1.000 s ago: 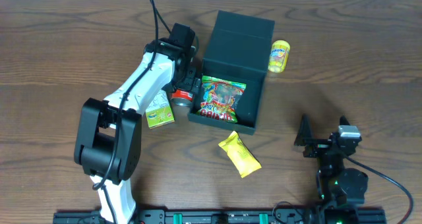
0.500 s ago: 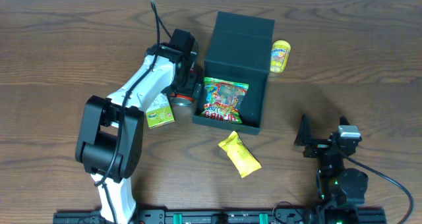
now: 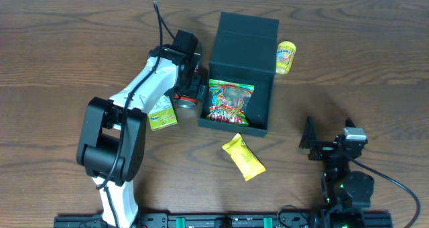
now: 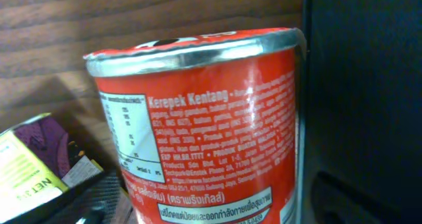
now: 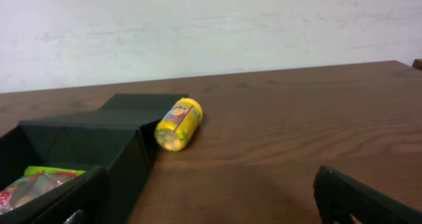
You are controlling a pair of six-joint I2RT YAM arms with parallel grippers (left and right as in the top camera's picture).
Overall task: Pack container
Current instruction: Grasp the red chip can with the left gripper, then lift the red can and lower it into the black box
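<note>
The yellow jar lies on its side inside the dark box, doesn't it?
Not quite. The yellow jar does lie on its side, but outside the dark box, on the table beside its open lid. The right wrist view shows this plainly.

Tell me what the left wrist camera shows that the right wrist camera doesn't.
Only the left wrist view: a red can seen close up, right beside the container, and a corner of a green-yellow carton. Only the right wrist view: a yellow jar lying on its side by the container, and a snack bag inside it. Both: the dark container and the wooden table.
</note>
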